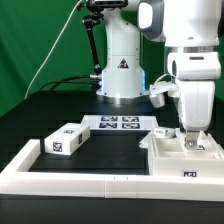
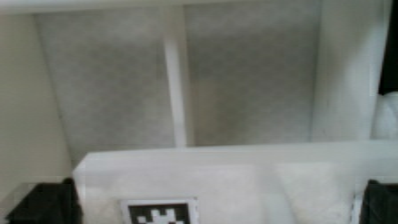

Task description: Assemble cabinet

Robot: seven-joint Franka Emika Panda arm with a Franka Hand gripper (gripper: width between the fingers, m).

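Observation:
The cabinet body (image 1: 170, 160), a white open box with a tag on its front, sits at the exterior view's right against the rail frame. My gripper (image 1: 190, 138) reaches straight down onto its top. In the wrist view my gripper (image 2: 210, 205) is open around a white tagged cabinet panel (image 2: 214, 175). The dark fingers (image 2: 43, 203) are at its two sides. Beyond it lies the cabinet's white inner floor (image 2: 249, 90) with a raised ridge. A second white tagged box part (image 1: 65, 141) lies apart at the exterior view's left.
The marker board (image 1: 116, 123) lies flat at the table's middle back. The long white rail frame (image 1: 60, 185) borders the front and left. The robot base (image 1: 122, 70) stands behind, with cables and a green backdrop.

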